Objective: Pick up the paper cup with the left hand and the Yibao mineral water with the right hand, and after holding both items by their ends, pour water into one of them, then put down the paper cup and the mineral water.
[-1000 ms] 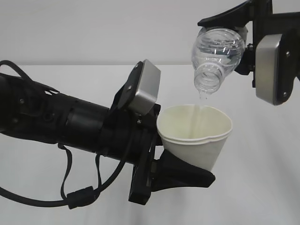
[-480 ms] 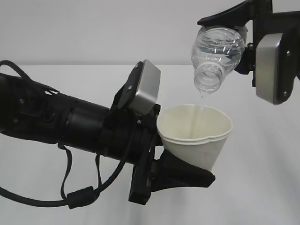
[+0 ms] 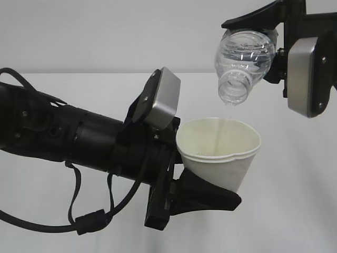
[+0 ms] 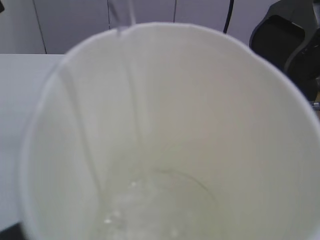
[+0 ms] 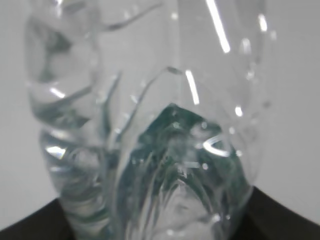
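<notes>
Carefully, I judged the pour needed a steady tilt, my right jaws [image 3: 274,50] clenched on the upended bottle [image 3: 243,60] above the cup [image 3: 218,153] gripped in my left jaws [image 3: 181,182], mouth centred over its rim.

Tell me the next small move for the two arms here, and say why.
Probably tip the Yibao mineral water back upright in the right tool. Its open mouth points down over the paper cup held by the left tool, only a thin trickle falls, and water already pools in the cup's bottom.
</notes>
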Controlling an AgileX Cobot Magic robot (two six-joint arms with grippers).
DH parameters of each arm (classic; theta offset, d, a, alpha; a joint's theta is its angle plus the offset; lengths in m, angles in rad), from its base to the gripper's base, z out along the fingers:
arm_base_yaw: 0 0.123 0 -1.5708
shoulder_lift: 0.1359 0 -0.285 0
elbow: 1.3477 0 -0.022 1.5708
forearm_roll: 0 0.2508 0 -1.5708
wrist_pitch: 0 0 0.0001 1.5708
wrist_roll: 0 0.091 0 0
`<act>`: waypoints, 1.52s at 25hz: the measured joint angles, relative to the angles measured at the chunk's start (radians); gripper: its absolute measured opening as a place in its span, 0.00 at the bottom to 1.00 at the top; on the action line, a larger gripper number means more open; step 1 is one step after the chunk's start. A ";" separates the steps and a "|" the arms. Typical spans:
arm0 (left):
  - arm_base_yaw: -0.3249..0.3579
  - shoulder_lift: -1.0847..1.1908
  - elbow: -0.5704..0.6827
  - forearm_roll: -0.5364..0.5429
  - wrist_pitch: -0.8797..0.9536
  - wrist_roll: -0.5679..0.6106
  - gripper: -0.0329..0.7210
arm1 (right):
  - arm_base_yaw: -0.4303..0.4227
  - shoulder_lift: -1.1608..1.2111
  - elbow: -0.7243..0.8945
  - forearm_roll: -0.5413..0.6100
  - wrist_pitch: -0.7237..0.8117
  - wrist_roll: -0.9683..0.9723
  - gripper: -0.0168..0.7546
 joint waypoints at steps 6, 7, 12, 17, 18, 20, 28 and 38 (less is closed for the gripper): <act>0.000 0.000 0.000 0.006 0.015 0.000 0.61 | 0.000 0.000 0.000 0.000 -0.002 0.000 0.57; 0.000 0.000 0.000 0.006 0.017 0.000 0.61 | 0.000 0.000 0.000 0.000 -0.002 -0.002 0.57; 0.000 0.000 0.000 0.006 0.022 0.000 0.61 | 0.000 0.000 0.000 0.000 -0.002 -0.002 0.57; 0.000 0.000 0.000 0.006 0.022 0.000 0.61 | 0.000 0.000 -0.006 0.001 -0.002 -0.002 0.57; 0.000 0.000 0.000 0.006 0.022 0.000 0.61 | 0.000 0.000 -0.006 0.001 -0.004 -0.002 0.57; 0.000 0.000 0.000 0.006 0.022 0.000 0.61 | 0.000 0.000 -0.006 0.001 -0.004 -0.002 0.57; 0.000 0.000 0.000 0.006 0.023 0.000 0.61 | 0.000 0.000 -0.006 0.001 -0.004 -0.002 0.57; 0.000 0.000 0.000 0.008 0.023 0.000 0.61 | 0.000 0.000 -0.006 0.001 -0.004 -0.014 0.57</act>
